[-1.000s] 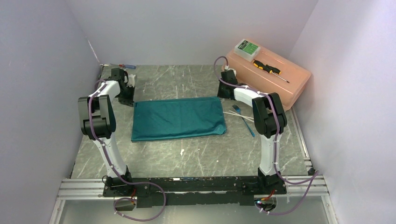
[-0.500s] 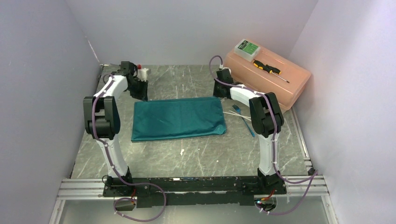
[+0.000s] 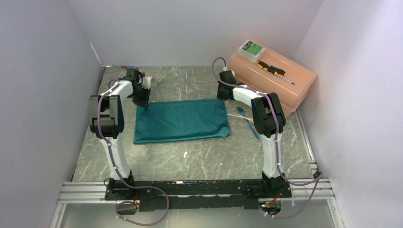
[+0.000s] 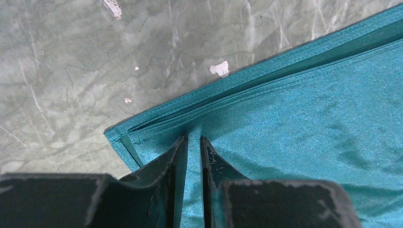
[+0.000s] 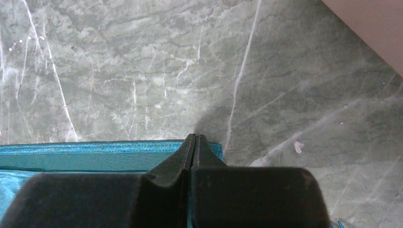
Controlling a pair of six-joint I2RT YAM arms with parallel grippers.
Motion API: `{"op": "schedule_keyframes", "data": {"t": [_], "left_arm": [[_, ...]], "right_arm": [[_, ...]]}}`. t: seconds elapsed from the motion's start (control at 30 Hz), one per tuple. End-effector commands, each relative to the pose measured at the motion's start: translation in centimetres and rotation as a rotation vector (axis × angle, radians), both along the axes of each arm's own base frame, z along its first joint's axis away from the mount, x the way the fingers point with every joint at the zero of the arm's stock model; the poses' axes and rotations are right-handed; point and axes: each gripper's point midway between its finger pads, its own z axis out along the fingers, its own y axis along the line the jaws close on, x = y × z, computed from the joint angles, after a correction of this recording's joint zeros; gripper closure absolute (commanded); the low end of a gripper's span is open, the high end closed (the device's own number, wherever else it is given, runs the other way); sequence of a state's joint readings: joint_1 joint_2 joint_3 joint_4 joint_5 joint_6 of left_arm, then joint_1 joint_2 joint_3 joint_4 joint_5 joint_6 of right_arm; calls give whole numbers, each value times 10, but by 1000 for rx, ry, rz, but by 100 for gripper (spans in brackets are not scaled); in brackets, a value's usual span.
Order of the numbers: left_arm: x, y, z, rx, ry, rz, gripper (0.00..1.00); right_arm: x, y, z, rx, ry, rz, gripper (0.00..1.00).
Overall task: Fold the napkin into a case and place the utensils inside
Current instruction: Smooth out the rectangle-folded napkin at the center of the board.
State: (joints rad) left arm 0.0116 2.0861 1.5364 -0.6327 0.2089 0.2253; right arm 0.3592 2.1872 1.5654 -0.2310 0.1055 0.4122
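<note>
We are resting the left end effector point(image 4: 194, 138), slightly apart, at a napkin point(image 3: 180, 119) corner. The right end effector point(image 5: 195, 137) is pressing together (grip unclear).

We see two arms of one build. The left arm point(image 3: 115, 156) and the right arm point(image 3: 270, 156) each have glossy white links joined by bulky black joint housings. A purple cable point(image 3: 306, 183) runs up each arm, tied on at intervals, and hangs in loose loops at 6 o'clock of the overhead view. There the black base plates point(image 3: 190, 191) sit on a silver slotted rail point(image 3: 81, 194). The left end effector point(image 4: 194, 142) has two matte black wedge-shaped fingers point(image 4: 164, 166), their edges scuffed with pale scratches. The right end effector point(image 5: 195, 138) is the same black, its surface smoother.
</note>
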Motion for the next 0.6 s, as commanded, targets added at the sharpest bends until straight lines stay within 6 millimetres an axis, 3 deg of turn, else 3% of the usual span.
{"op": "schedule_keyframes", "data": {"t": [0.0, 0.2, 0.57], "left_arm": [[3, 23, -1, 131, -42, 15, 78], [2, 39, -5, 181, -54, 54, 78], [1, 31, -6, 138, -42, 69, 78]], "right_arm": [[0, -20, -3, -37, 19, -52, 100], [-1, -23, -4, -29, 18, -55, 100], [1, -18, 4, -10, -4, -33, 100]]}}
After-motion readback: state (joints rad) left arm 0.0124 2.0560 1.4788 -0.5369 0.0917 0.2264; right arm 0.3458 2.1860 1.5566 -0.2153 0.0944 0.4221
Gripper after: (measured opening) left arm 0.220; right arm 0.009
